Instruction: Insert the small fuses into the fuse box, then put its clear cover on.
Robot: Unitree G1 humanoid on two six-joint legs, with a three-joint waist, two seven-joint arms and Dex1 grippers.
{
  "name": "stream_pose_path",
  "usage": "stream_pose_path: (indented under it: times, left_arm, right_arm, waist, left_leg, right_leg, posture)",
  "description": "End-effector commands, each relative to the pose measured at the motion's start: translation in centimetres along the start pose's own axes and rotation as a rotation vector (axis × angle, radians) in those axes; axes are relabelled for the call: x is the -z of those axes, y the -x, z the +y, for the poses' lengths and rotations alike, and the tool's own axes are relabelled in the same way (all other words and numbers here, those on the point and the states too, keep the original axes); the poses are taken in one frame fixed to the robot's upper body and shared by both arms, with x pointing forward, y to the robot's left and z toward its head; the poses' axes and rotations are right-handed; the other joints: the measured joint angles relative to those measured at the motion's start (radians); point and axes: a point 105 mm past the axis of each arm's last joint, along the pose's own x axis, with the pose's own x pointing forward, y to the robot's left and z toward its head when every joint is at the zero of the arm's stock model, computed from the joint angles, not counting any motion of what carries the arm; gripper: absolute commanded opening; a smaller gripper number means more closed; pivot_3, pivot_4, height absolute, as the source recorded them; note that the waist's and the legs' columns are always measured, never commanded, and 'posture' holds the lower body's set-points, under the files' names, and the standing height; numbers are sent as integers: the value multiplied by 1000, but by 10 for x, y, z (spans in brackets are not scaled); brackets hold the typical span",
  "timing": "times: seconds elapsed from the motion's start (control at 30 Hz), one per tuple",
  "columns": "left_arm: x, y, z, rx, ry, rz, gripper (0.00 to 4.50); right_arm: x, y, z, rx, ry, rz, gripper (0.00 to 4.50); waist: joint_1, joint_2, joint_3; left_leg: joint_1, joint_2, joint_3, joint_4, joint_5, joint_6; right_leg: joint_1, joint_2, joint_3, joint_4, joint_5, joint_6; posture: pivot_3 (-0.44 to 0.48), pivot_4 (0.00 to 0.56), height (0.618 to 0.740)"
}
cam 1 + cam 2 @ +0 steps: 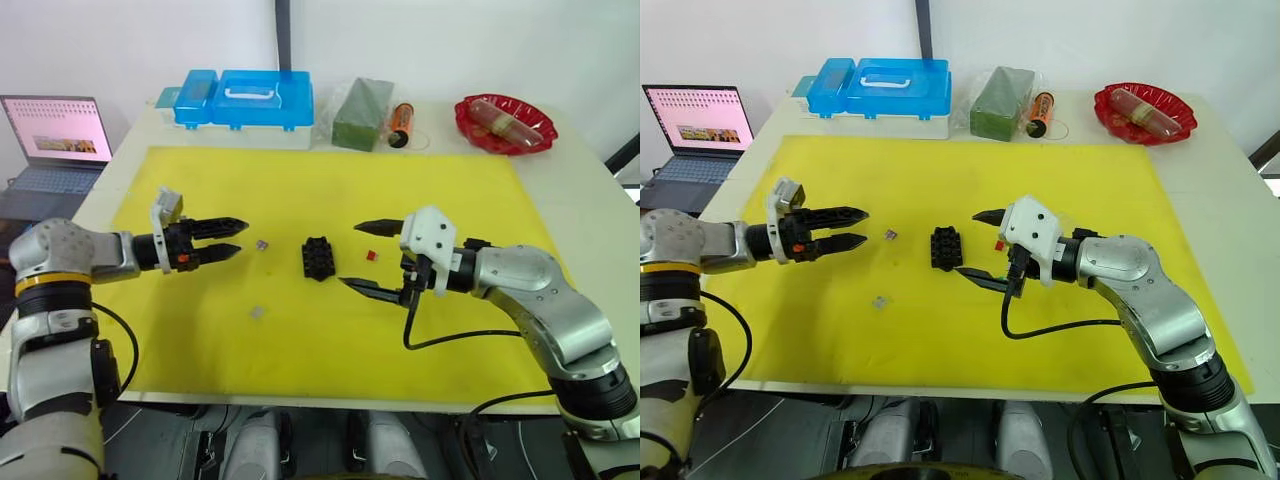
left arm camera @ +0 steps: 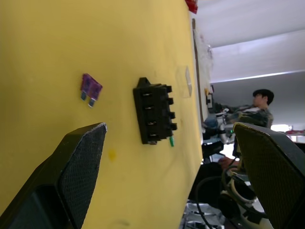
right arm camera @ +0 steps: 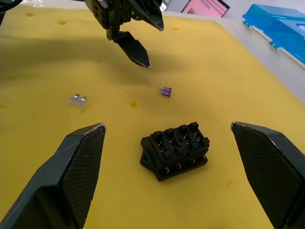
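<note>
The black fuse box (image 1: 318,258) lies in the middle of the yellow mat (image 1: 300,180), its slots facing up. A pinkish fuse (image 1: 262,243) lies left of it, and a pale grey fuse (image 1: 257,312) nearer the front. On the box's right is a red fuse (image 1: 371,255), and a green fuse (image 2: 171,141) lies by one of its corners. A faint clear piece (image 2: 185,81), possibly the clear cover, lies beyond the box in the left wrist view. My left gripper (image 1: 238,238) is open, just left of the pinkish fuse. My right gripper (image 1: 352,256) is open wide, right of the box around the red fuse.
A blue plastic case (image 1: 245,98), a green block (image 1: 362,113), an orange cylinder (image 1: 401,124) and a red bowl (image 1: 505,123) line the table's far edge. A laptop (image 1: 55,140) stands off the table to the left.
</note>
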Motion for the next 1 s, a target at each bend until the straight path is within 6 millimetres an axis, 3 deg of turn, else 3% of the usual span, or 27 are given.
stream_pose_path:
  times: [0.03, 0.13, 0.23, 0.3, 0.47, 0.67, 1.0]
  left_arm:
    - [-9, 4, -14, 37, -48, -11, 4500]
    - [-4, 10, -19, 52, -37, 22, 4500]
    - [25, 29, -15, 23, -4, 140, 4500]
    - [33, 34, -11, 4, 5, 162, 4500]
    - [14, 27, -6, 32, 45, 53, 4500]
    - [-6, 11, 3, 37, 60, -46, 4500]
    - [-12, -12, 6, 58, 53, -56, 4500]
  right_arm:
    - [-12, 2, 4, 0, 47, -30, 4480]
    - [-13, 3, 4, 5, 46, -26, 4480]
    - [-12, 4, 6, 2, 37, -20, 4480]
    - [-12, 3, 8, -1, 32, -21, 4480]
    - [-12, -1, 10, -8, 19, -31, 4480]
    - [-14, -5, 10, -24, 18, -41, 4480]
    - [-16, -7, 5, -17, 29, -43, 4480]
  waist:
    - [0, 0, 0]
    - [-1, 0, 0]
    - [-11, 0, 0]
    - [-7, 0, 0]
    - [22, -2, 0]
    - [21, -2, -1]
    - [19, -3, -1]
  left_leg:
    - [0, 0, 0, 0, 0, 0]
    - [0, 0, 0, 0, 0, 0]
    - [0, 0, 0, -1, 0, 0]
    - [0, 0, 0, -2, 0, 0]
    - [-1, -1, -5, 0, 0, 1]
    - [-1, -2, -6, 0, 0, 0]
    - [-1, -1, -6, 0, 0, 0]
  right_leg:
    - [0, 0, 0, 0, 0, 0]
    - [0, 0, 0, 0, 0, 0]
    - [-1, 0, 0, 0, 0, 0]
    - [-1, 0, 1, 0, 0, 0]
    - [1, 0, -1, -1, 0, -1]
    - [2, 0, -1, -2, 0, 0]
    - [2, 1, -1, -2, 0, 0]
  posture:
    - [0, 150, 740]
    - [0, 150, 740]
    - [0, 150, 740]
    - [0, 150, 740]
    - [0, 150, 740]
    - [0, 150, 740]
    - [0, 150, 740]
